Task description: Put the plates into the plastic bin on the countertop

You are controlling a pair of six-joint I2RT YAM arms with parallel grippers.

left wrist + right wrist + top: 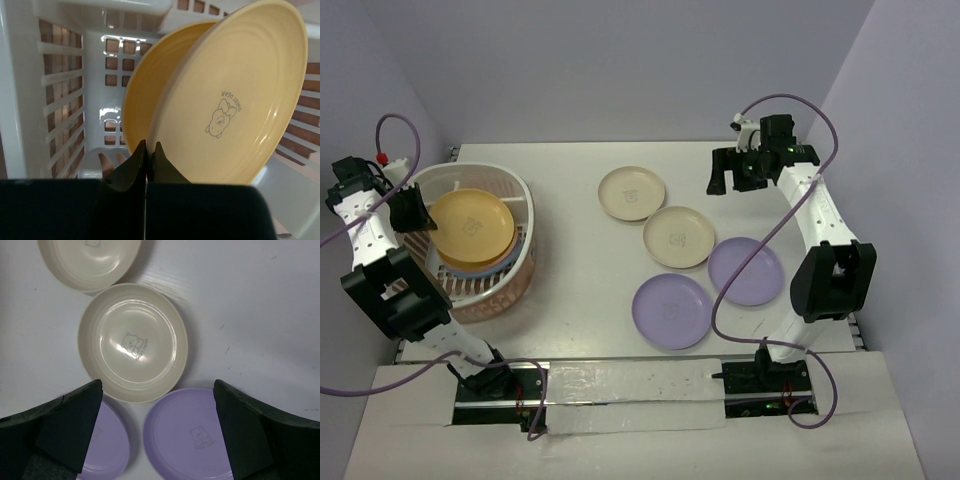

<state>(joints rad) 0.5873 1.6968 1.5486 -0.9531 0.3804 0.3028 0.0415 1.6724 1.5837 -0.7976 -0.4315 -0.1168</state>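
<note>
**Lilac and cream plates on the table, yellow ones in the bin**

Nearest the arm bases, two lilac plates lie flat on the white countertop (570,290): one lilac plate (672,310) closest, and the second lilac plate (746,270) just beside it, to its right and a little farther back. Behind them sits a cream plate (679,237), and beyond that another cream plate (632,192), all four face up.

The right gripper (157,386) hangs above this group at the far right with its fingers spread wide and nothing between them. In its wrist view the nearer cream plate lies just beyond its fingertips and the lilac pair beneath them.

On the left stands the plastic bin (500,172). Inside it a yellow plate (235,90) leans tilted against a second yellow plate (145,85), above a pale-blue rim (522,240). The left gripper (149,150) reaches into the bin, fingers pressed together right at the front plate's lower rim. Whether they pinch that rim cannot be told.
</note>
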